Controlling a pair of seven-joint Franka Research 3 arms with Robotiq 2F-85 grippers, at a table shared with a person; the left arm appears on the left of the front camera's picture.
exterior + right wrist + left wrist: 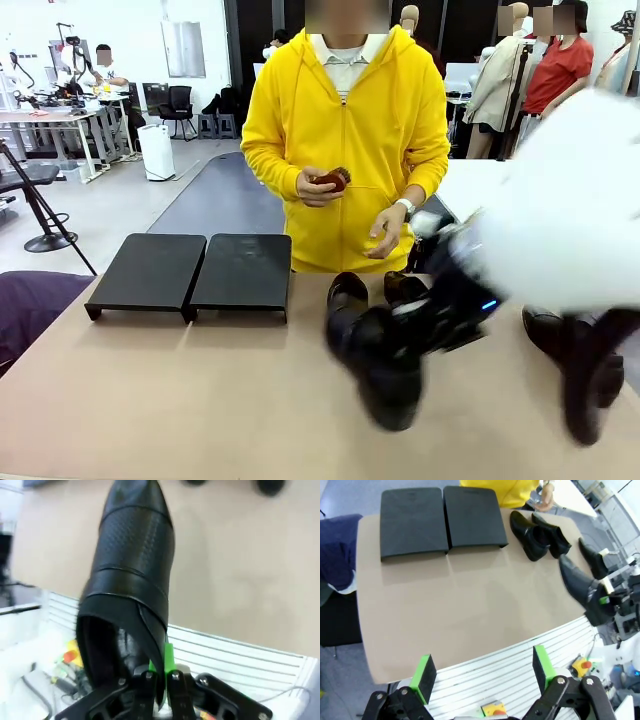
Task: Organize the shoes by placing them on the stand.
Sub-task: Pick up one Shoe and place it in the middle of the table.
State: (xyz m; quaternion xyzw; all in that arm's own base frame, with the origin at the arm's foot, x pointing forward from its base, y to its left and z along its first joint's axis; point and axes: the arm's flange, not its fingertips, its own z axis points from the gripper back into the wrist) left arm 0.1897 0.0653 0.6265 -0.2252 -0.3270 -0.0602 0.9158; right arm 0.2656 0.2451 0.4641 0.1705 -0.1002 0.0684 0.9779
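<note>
Motion blur smears the right side of the front view, where the right gripper [420,322] carries the held shoe [385,375], dark and glossy, above the middle of the table [200,400]; the grip itself is hard to read here. Behind it a pair of shoes [347,292] stands at the far edge, before a person [345,130] in a yellow hoodie whose hand holds a small reddish-brown thing [333,180]. A fourth shoe [550,335] seems to lie at the table's right end, partly behind a dark blurred shape. The stand [190,272], two flat black platforms side by side, sits at the far left, a small gap from the nearest shoe. The left wrist view has the left gripper [482,670] hanging over the table's near edge, its green-padded fingers [423,672] wide apart. Beyond it lie the stand, then the pair beside it, then the fourth shoe, with the held shoe nearest the right arm. The right wrist view shows the held shoe close up: smooth black leather, a perforated vamp, a band across the instep, and the toe pointing away over the tan tabletop. The right fingers are pressed together on the thin right side rim of its opening, and the shoe rises straight up from them.
</note>
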